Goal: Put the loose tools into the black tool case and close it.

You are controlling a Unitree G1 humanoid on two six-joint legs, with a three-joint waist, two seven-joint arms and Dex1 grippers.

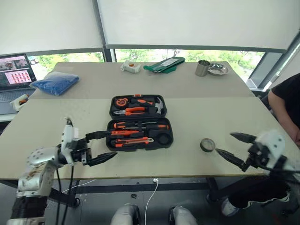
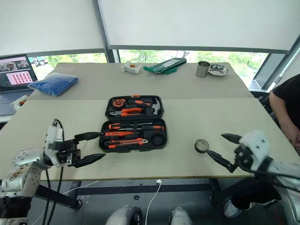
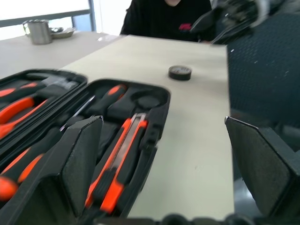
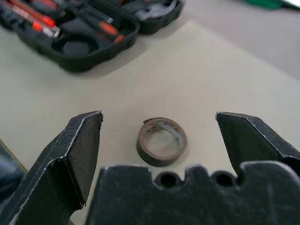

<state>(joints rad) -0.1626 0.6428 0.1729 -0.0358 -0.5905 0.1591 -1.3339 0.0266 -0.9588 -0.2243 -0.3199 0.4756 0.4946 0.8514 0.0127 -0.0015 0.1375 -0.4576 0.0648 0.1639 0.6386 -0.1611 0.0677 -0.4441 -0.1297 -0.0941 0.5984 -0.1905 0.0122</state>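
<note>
We see the black tool case [image 1: 139, 121] lying open at the centre of the bench [image 1: 197, 101], lid half on the far side, tray half on the near side. Tray half holds the two black-and-orange screwdrivers [image 1: 139, 125] in the far slots and the utility knife [image 1: 133, 141] along the near edge, with an empty round pocket at the right end. Lid half carries pliers [image 1: 129, 111], hammer [image 1: 152, 103] and tape measure [image 1: 122, 101].

The tape roll [image 1: 207, 145] sits loose on the bench, right of the case and well apart from it.

Right tool [image 1: 228, 146] is wide open, holding nothing, just right of the roll and pointing left at it. In the right wrist view the roll [image 4: 162, 141] lies flat on the bench, centred between the two fingers [image 4: 77, 150], not touching either.

Left tool [image 1: 100, 147] is also wide open and empty, near the case's near-left corner, pointing right. No contact with the case as far as we can tell.

A person's arm [image 1: 287, 101] is at the far right edge.
</note>
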